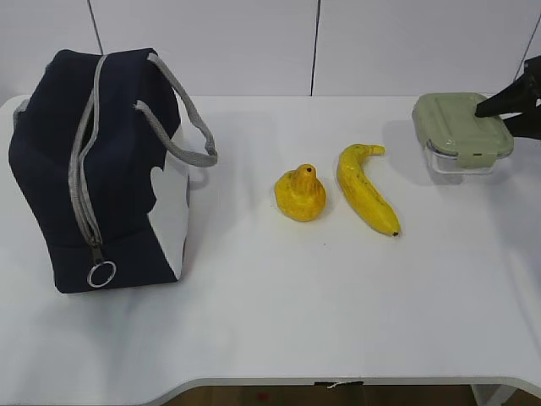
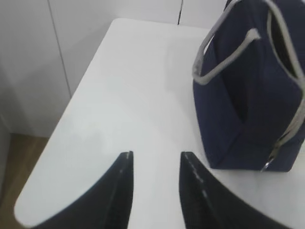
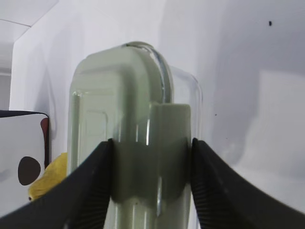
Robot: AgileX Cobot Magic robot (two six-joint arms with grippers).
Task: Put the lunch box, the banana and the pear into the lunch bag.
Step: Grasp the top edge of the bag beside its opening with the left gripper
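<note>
The lunch box with its sage-green lid is at the far right of the white table. My right gripper is shut on it. In the right wrist view the lunch box fills the middle of the frame and both pads of the right gripper pinch the edge of its lid from above and below. The banana and the pear lie side by side mid-table. The navy lunch bag stands upright at the left, with its ring pull low at the front. My left gripper is open and empty over the table, beside the bag.
The bag's grey strap handles hang toward the pear. A bit of yellow fruit shows behind the lunch box in the right wrist view. The table's left edge is near the left gripper.
</note>
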